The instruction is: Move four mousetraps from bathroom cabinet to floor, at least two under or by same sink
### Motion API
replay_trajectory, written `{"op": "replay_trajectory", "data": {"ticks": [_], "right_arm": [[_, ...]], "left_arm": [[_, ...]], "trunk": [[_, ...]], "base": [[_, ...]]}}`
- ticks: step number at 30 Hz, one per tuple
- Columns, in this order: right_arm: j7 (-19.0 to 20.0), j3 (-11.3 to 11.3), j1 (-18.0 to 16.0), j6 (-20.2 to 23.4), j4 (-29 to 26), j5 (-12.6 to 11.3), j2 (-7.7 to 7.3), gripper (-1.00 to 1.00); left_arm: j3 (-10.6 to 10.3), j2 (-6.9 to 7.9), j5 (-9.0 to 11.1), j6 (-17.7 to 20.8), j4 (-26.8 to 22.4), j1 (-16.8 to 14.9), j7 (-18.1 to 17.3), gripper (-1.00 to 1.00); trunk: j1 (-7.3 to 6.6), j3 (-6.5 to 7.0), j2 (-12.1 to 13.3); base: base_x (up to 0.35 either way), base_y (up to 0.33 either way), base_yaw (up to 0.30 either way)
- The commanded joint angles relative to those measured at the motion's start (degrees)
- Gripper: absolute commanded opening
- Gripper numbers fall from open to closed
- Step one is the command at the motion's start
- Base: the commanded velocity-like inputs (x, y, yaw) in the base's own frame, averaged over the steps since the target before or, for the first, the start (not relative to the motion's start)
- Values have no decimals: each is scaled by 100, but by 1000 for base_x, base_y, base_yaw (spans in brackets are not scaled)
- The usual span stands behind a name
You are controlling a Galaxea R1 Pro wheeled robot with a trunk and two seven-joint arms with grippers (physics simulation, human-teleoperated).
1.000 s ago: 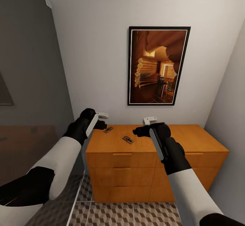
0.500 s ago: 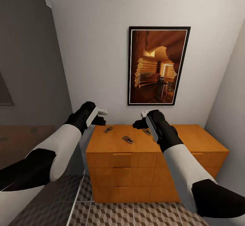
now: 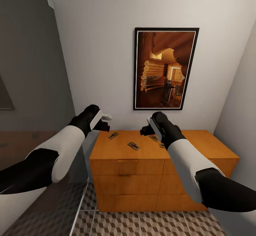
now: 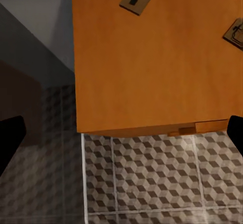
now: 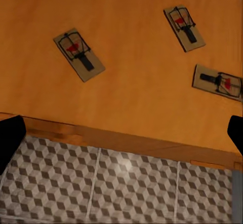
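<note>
From the head view only two mousetraps (image 3: 134,146) sit fully clear on the cabinet (image 3: 142,150), others half hidden behind the right tool (image 3: 145,129). The right wrist view shows three on its tabletop, well back from the front edge above the bathroom floor (image 5: 126,193). Both tools, left tool (image 3: 106,119) included, hold nothing, fingers wide apart.
</note>
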Motion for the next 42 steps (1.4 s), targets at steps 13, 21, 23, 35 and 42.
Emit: {"op": "replay_trajectory", "data": {"ticks": [13, 21, 23, 35, 42], "right_arm": [[-187, 15, -87, 21, 569, -21, 34, 100], [-207, 15, -95, 21, 638, -19, 66, 100], [-209, 15, -95, 21, 644, -19, 68, 100], [-216, 20, -123, 21, 636, -19, 78, 100], [-217, 20, -194, 21, 623, -23, 78, 100]], "left_arm": [[-40, 14, 38, 19, -878, -13, 22, 100], [-39, 15, 28, 19, -1607, -12, 20, 100], [-39, 17, 28, 19, -1743, -12, 20, 100], [-46, 53, 9, 19, -3608, 128, 19, 100], [-52, 57, -2, 19, -4177, 246, 19, 100]], "trunk": [[2, -3, -4], [2, -3, -4], [2, -3, -4], [2, -3, -4], [2, -3, -4]], "base": [[0, 0, 0], [0, 0, 0], [0, 0, 0], [0, 0, 0], [0, 0, 0]]}}
